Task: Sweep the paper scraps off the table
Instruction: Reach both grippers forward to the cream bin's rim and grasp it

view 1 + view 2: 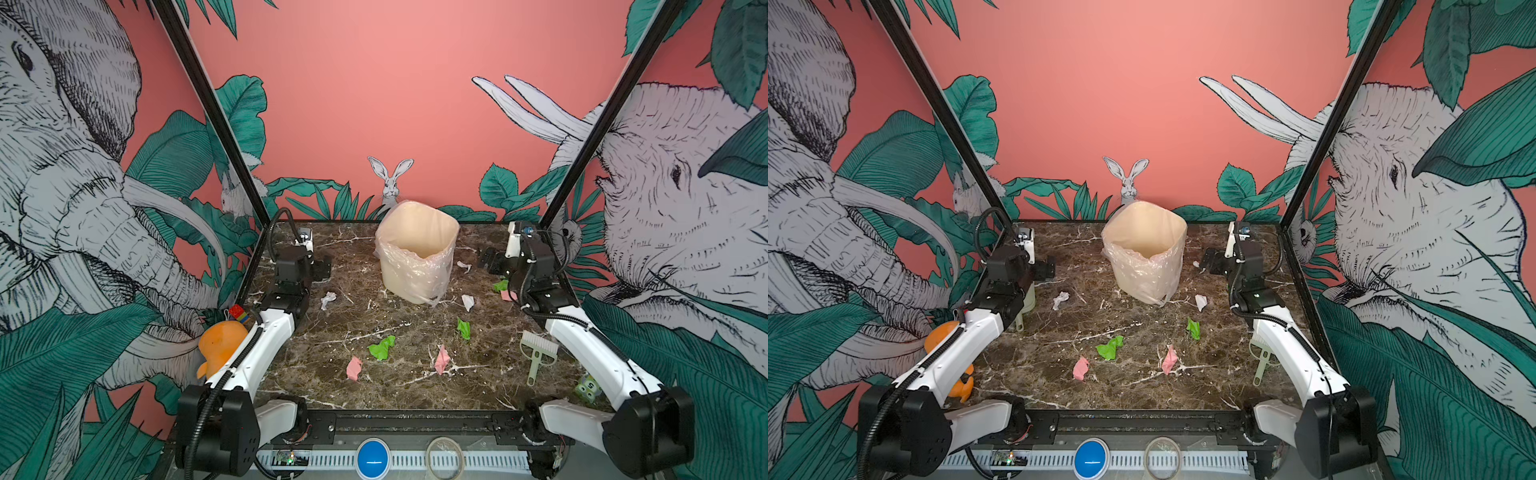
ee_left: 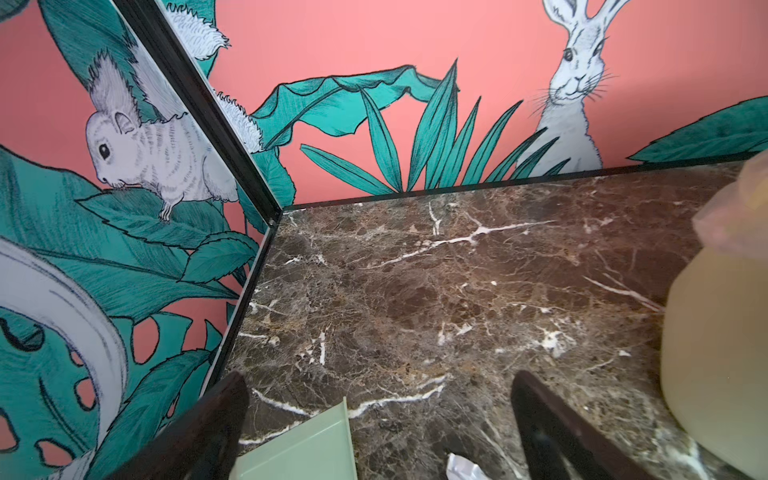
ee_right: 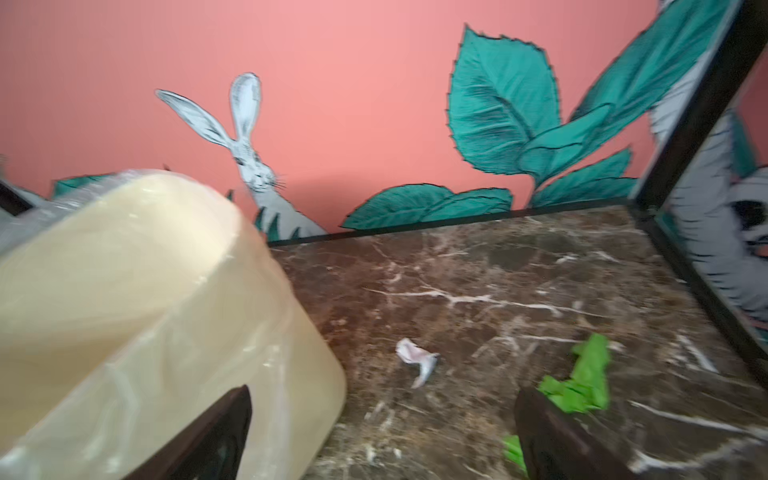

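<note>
Several paper scraps lie on the marble table [image 1: 407, 390]: a white one [image 1: 328, 300], a green one [image 1: 382, 347], pink ones [image 1: 354, 368] [image 1: 442, 359], and more white [image 1: 467, 302] and green [image 1: 464, 328]. My left gripper [image 1: 322, 266] [image 2: 378, 386] hovers open at the far left, above the pale green dustpan [image 2: 299, 449] and a white scrap [image 2: 461, 467]. My right gripper [image 1: 486, 257] [image 3: 384, 395] is open at the far right beside the bin, with a white scrap [image 3: 415, 357] and a green scrap [image 3: 582, 382] ahead. Neither gripper holds anything.
A cream bin [image 1: 415, 257] with a clear liner stands at the back centre. The pale green brush [image 1: 538, 353] lies near the right arm. An orange plush [image 1: 222, 340] sits off the left edge, and a small green toy [image 1: 588, 388] lies at the front right. Black frame posts [image 1: 216, 116] rise from the back corners.
</note>
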`<action>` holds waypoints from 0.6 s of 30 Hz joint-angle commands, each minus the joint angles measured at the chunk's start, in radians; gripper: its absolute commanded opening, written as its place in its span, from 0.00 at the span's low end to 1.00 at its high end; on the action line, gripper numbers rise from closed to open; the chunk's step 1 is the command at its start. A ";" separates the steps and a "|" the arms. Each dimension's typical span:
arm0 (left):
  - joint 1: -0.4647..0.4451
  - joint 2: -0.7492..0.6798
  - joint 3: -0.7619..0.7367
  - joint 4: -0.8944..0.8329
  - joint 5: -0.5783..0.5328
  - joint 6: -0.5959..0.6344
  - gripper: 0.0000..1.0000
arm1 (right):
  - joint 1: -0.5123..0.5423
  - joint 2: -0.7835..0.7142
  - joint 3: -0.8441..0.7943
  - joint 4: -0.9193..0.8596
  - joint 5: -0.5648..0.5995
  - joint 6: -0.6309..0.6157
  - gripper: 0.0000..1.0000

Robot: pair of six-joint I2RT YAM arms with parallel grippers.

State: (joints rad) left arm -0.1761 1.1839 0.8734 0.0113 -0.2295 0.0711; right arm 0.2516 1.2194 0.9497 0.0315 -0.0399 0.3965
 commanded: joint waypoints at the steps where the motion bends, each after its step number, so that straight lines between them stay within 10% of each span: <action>1: -0.028 -0.008 0.106 -0.240 -0.007 -0.040 1.00 | 0.029 0.057 0.075 -0.035 -0.156 0.177 0.99; 18: -0.093 0.062 0.379 -0.396 0.071 -0.136 1.00 | 0.224 0.366 0.243 0.229 -0.313 0.433 0.99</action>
State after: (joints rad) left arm -0.2661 1.2526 1.2087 -0.3302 -0.1989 -0.0273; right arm 0.4633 1.5459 1.1458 0.1616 -0.3096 0.7799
